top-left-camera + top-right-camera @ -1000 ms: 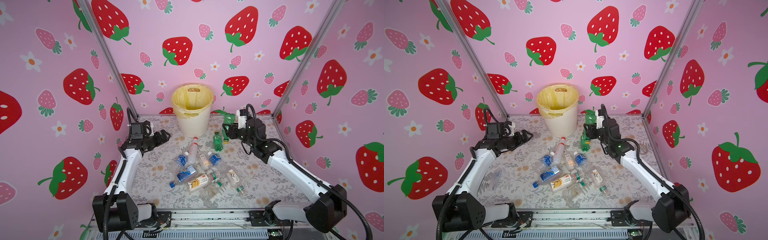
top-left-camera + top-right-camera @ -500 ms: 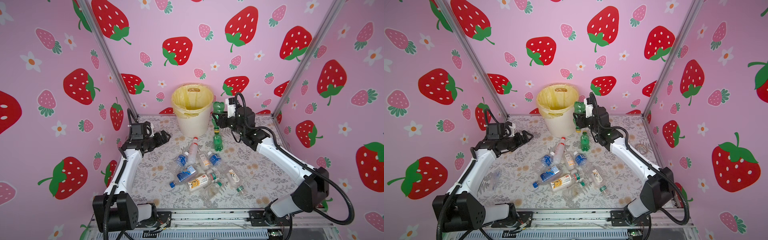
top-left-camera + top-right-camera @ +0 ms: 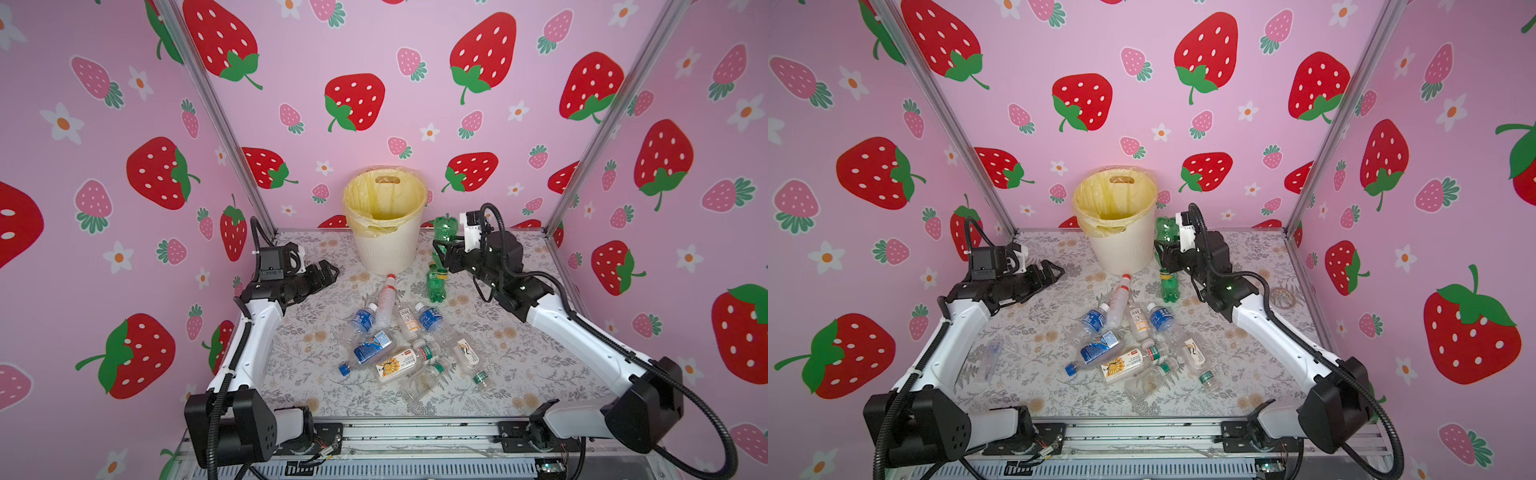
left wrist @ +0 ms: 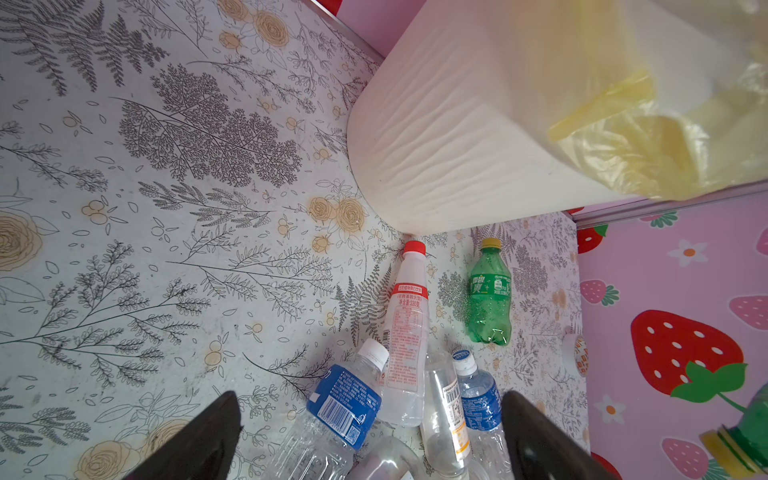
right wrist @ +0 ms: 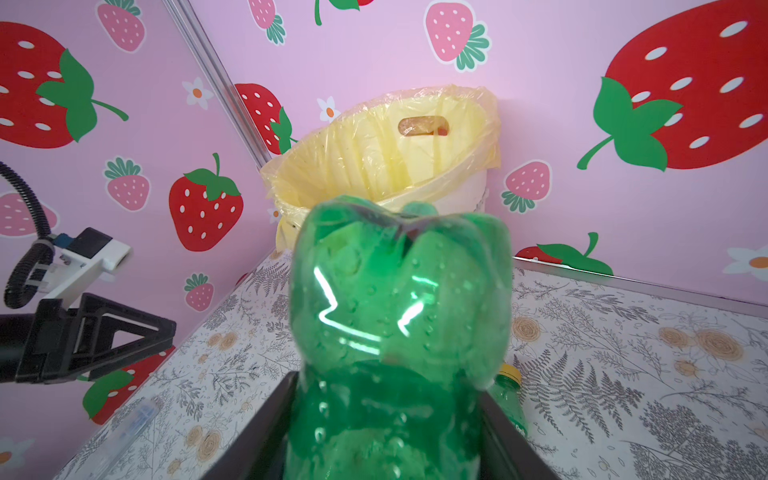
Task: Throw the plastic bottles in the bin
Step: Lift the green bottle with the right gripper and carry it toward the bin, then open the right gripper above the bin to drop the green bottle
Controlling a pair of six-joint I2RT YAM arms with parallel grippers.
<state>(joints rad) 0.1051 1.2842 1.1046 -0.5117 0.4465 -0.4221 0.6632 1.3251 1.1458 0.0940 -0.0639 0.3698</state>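
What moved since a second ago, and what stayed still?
The right gripper, gripping a green bottle, swung toward the bin, then drew back a little; nothing dropped. The left gripper, open, and the other bottles stayed put.

Red-capped bottle (image 4: 405,328): Chinese label text, "330" readable below the red band. Lying green bottle (image 4: 490,299): white Chinese brand characters, fine print unreadable. Blue-label bottle (image 4: 345,401): barcode only, digits too small. Top views: nothing legible.
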